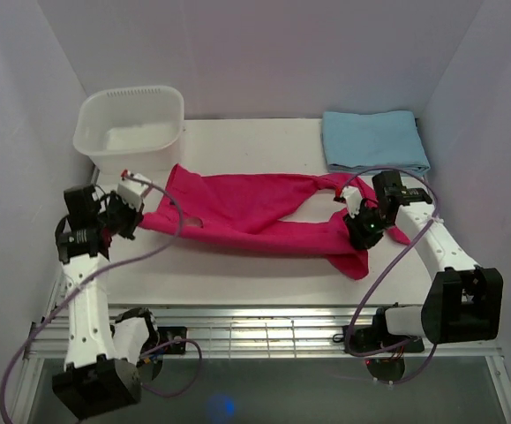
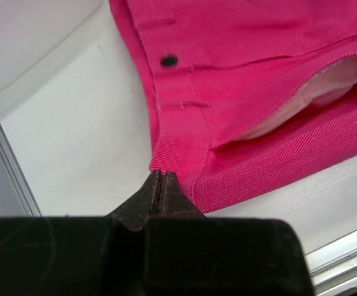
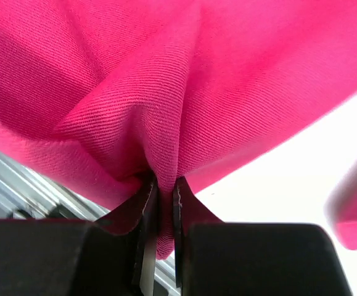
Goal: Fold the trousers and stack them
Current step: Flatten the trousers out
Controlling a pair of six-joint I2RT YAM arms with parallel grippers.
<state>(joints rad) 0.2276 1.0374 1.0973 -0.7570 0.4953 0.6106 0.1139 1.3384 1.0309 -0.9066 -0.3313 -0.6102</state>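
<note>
**Both arms on the trousers, one at each end**

At the near edge the two arm bases sit behind a metal grille (image 1: 264, 331). The left arm rises from its base and bends inward at the elbow, with its wrist level over the left side of the desk (image 1: 237, 274). The left fingers (image 2: 146, 198) are clenched tight, tip to tip. Their points touch the near corner of the trousers' (image 2: 258, 61) waistband. Whether any cloth is caught between them cannot be told.

The right arm reaches up from its base and folds back toward the middle. The right fingers (image 3: 142, 213) are clamped on a pinched fold of the trousers (image 3: 166, 74), and the cloth bunches into a ridge that runs down between them.

From above, the trousers (image 1: 255, 212) lie spread across the middle of the desk. The waist is at the left by the left fingers (image 1: 137, 215), and the legs run right to the right fingers (image 1: 361, 231). A dark button (image 2: 169, 61) shows on the waistband, and pale lining shows at the open side pocket. A purple cable loops over each end of the cloth.

Farther back, a white basin (image 1: 131, 128) stands at the far left, just beyond the waist. A folded blue cloth (image 1: 374, 140) lies at the far right, just beyond the leg ends.
</note>
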